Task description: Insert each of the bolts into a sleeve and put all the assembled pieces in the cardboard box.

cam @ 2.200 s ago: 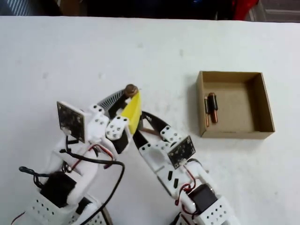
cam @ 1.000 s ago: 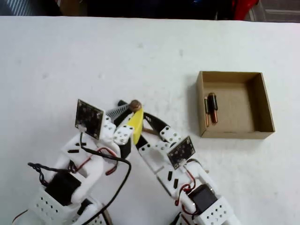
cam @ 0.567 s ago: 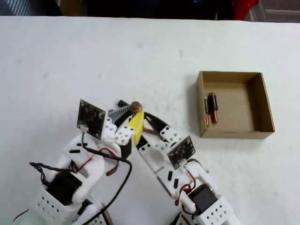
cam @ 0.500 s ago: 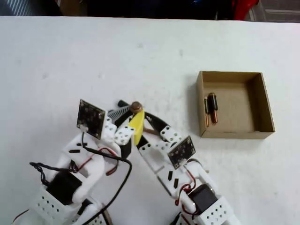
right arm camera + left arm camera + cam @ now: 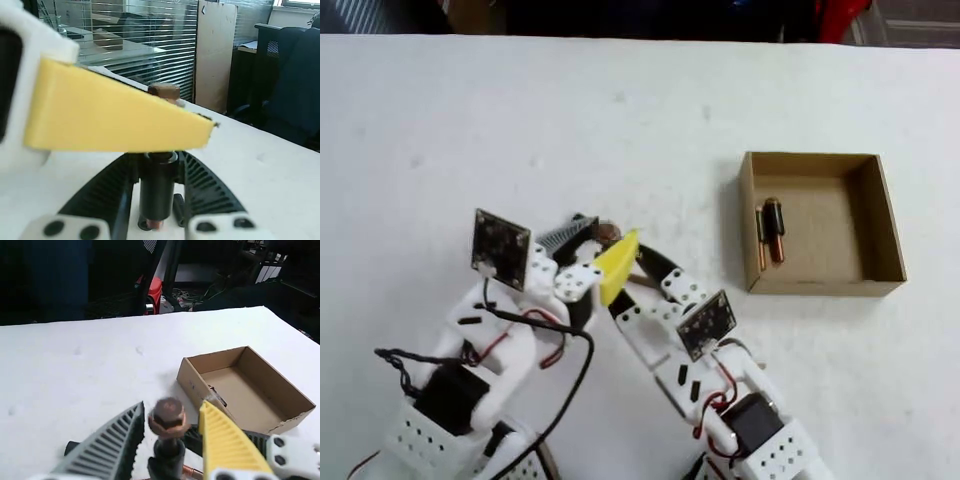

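A copper-headed bolt (image 5: 607, 233) stands upright in a black sleeve (image 5: 157, 192). My right gripper (image 5: 626, 272) is shut on the sleeve, black fingers on both sides (image 5: 157, 172). My left gripper (image 5: 172, 410) is open around the bolt head (image 5: 168, 416), with a gap on each side between the grey finger (image 5: 112, 437) and the yellow finger (image 5: 225, 445). That yellow finger (image 5: 115, 115) crosses in front of the sleeve in the right wrist view. The cardboard box (image 5: 750, 225) sits to the right on the table with two assembled pieces (image 5: 770, 232) inside.
White tabletop stretches all around the arms and behind the box (image 5: 192, 382). Both arm bases crowd the near edge of the table. Dark furniture and cables lie beyond the far edge.
The left arm brought the bolt down and toward the right gripper's sleeve. Its yellow finger has now swung away from the bolt head, letting go. The right arm kept still.
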